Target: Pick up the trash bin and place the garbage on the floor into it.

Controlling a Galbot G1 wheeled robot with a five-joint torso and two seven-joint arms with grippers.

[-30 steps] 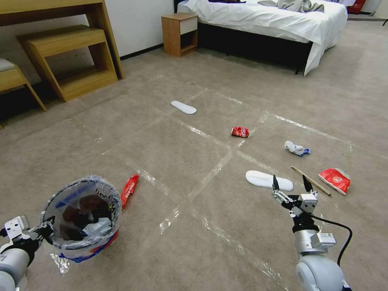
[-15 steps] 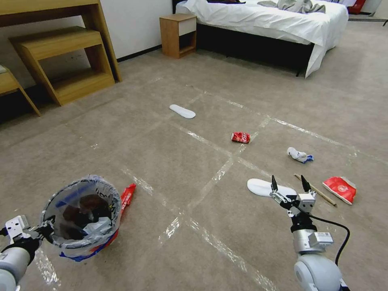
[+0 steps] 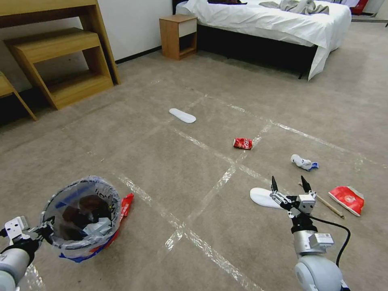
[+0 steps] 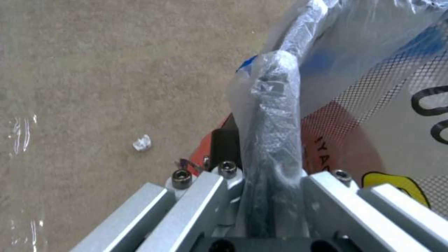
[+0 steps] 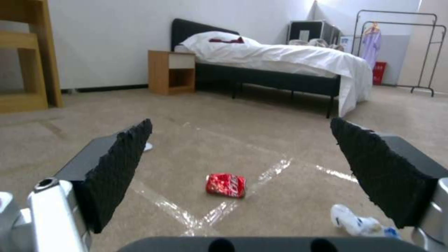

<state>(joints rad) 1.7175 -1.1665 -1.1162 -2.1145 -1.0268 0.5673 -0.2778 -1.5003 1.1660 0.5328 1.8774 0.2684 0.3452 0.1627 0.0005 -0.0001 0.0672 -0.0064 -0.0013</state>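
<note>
Trash bin, light and crinkly-lined, hung lower left from left gripper clamping its rim; right gripper gaped wide above flat insole.

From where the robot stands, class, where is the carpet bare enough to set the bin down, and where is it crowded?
Bare: the taped square between the trash bin and the crushed can. Crowded: around the right gripper, with the near insole, stick, red wrapper, and crumpled paper.
</note>
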